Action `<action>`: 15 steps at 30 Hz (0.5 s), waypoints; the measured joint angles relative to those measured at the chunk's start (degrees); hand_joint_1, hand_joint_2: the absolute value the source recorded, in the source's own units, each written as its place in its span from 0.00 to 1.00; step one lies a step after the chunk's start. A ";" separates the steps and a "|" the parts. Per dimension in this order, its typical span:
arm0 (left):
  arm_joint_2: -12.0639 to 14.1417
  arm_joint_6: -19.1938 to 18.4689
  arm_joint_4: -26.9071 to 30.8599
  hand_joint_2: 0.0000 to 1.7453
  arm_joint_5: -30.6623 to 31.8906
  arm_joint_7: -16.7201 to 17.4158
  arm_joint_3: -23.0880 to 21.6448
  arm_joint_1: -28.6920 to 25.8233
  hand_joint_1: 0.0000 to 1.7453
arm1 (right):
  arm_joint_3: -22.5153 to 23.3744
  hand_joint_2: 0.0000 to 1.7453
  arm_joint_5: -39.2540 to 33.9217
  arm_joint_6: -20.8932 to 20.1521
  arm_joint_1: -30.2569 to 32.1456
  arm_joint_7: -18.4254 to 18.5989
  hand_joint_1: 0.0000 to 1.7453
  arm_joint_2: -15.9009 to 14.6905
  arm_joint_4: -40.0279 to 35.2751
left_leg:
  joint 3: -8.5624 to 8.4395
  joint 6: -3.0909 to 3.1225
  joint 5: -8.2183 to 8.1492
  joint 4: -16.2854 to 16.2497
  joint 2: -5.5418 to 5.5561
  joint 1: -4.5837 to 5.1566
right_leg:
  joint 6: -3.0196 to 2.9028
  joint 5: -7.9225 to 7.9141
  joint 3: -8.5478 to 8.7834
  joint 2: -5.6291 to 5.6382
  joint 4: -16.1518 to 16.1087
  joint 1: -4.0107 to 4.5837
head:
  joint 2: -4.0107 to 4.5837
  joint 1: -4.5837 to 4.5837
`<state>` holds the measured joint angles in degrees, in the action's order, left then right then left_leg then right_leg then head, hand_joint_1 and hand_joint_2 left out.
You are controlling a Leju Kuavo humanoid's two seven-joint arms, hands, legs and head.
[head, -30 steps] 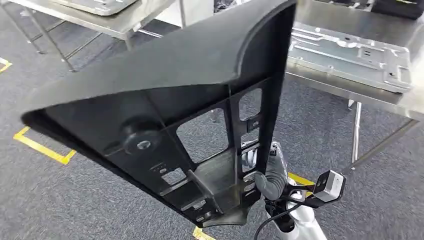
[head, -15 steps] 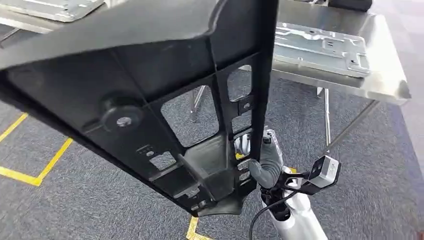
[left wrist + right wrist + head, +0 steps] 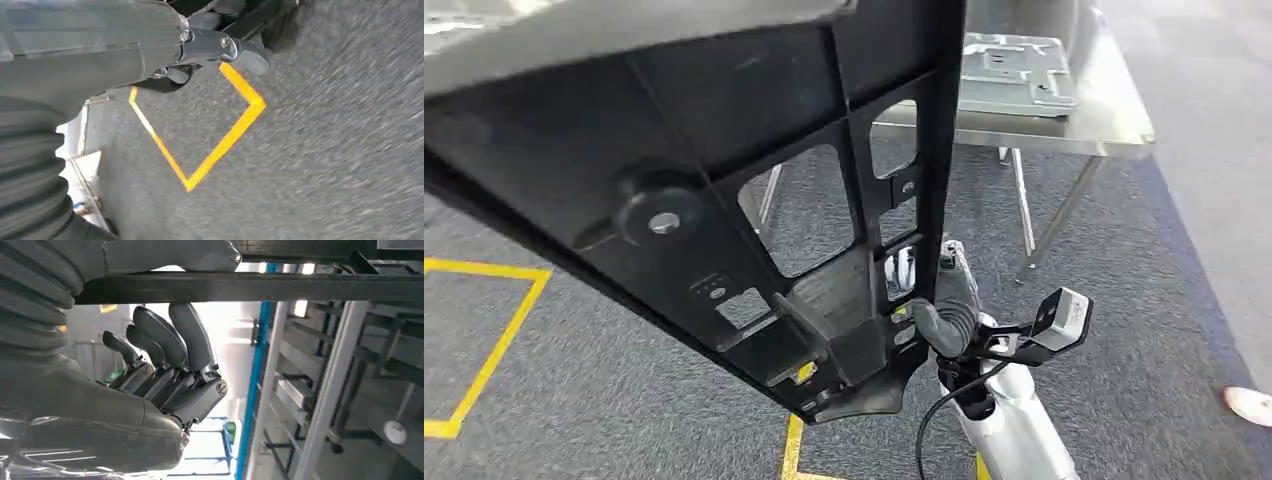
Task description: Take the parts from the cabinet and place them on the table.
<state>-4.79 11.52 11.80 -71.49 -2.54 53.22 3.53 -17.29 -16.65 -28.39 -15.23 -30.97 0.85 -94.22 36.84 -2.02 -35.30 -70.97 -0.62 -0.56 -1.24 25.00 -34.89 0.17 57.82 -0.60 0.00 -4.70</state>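
Note:
A large black plastic panel with ribs and cut-out windows hangs tilted in front of me in the head view. My right hand grips its lower right edge; in the right wrist view the fingers press under the panel's dark edge with the thumb over it. My left hand is open, over the carpet. A steel table stands ahead at the upper right, carrying a grey metal plate.
Grey carpet with yellow tape lines lies below. The table's thin legs reach the floor ahead. A small pale object lies at the right edge. A metal rack with a blue post appears in the right wrist view.
The whole scene has shifted: the camera has turned, bringing the table's right end to the upper right. The panel stays held in the same grip by my right hand.

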 joint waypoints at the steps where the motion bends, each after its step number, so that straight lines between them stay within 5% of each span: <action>1: -0.02 0.09 0.00 1.00 0.00 0.00 0.07 -0.13 0.00 | -0.24 1.00 0.00 -0.22 -0.10 0.04 1.00 0.00 0.35 | 2.08 -0.09 -1.09 -4.06 0.11 0.00 | -0.02 0.01 0.00 0.90 0.05 0.08 | 0.00 0.00; 3: -0.04 0.20 0.00 1.00 0.00 0.00 0.20 -0.24 0.00 | -0.37 1.00 0.00 -0.42 -0.34 0.09 1.00 0.00 0.92 | 2.25 0.03 1.42 -3.00 0.16 -0.01 | -0.01 0.02 0.03 2.47 0.23 0.08 | 0.00 0.00; 5: -0.04 0.20 0.00 1.00 0.00 0.02 0.33 -0.15 0.00 | -0.46 1.00 -0.11 -0.48 -0.88 0.09 1.00 0.02 1.27 | -1.59 0.45 7.02 6.32 0.98 -0.09 | 0.16 0.12 0.06 4.01 0.57 0.07 | 0.00 0.00; 6: -0.04 0.20 0.00 1.00 0.00 0.00 0.37 -0.23 0.00 | -0.48 1.00 -0.13 -0.52 -1.09 0.09 1.00 0.04 1.40 | -3.61 0.78 8.96 11.18 3.51 -0.16 | 0.34 0.20 -0.08 4.55 0.73 -0.07 | 0.00 0.00; 7: -0.08 0.18 0.00 1.00 0.00 0.00 0.39 -0.25 0.00 | -0.54 1.00 -0.18 -0.59 -1.28 0.11 1.00 0.04 1.55 | -4.09 0.93 8.10 12.61 4.58 -0.22 | 0.72 0.30 -0.34 5.15 1.06 0.31 | 0.00 0.00; 10: -0.13 0.17 0.00 1.00 0.00 0.00 0.41 0.14 0.00 | -0.72 1.00 -0.15 -0.68 -1.26 0.11 1.00 0.13 1.68 | -4.22 1.68 8.38 12.51 3.24 0.29 | 1.89 -0.19 -0.58 6.52 0.66 -0.27 | 0.00 0.00; 11: -0.22 0.17 0.00 1.00 0.00 0.00 0.42 0.17 0.00 | -0.74 1.00 -0.16 -0.66 -1.35 0.11 1.00 0.11 1.68 | -4.49 2.28 8.84 13.25 2.65 -0.30 | 2.41 -0.28 -0.64 6.98 0.58 0.19 | 0.00 0.00; 13: -0.28 0.17 0.00 1.00 0.04 -0.07 0.44 0.15 0.00 | -0.79 1.00 -0.18 -0.57 -1.60 0.11 1.00 0.09 1.73 | -4.82 3.16 9.19 13.87 1.24 -0.35 | 2.70 2.06 -1.86 2.56 3.57 0.24 | 0.00 0.02; 15: -0.37 0.17 0.00 1.00 0.00 0.00 0.46 -0.08 0.00 | -0.87 1.00 -0.18 -0.57 -1.69 0.11 1.00 0.09 1.94 | -4.76 3.27 9.13 13.85 -0.06 -0.11 | 3.25 6.44 -6.20 0.56 12.45 -0.01 | 0.00 0.02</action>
<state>-5.16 11.69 11.80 -71.49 -2.54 53.68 3.45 -18.16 -16.83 -28.96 -16.92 -30.86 0.94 -92.28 32.08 1.25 -26.17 -57.13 -0.68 -0.67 2.00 31.44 -41.08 0.73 70.27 -0.60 0.00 -4.68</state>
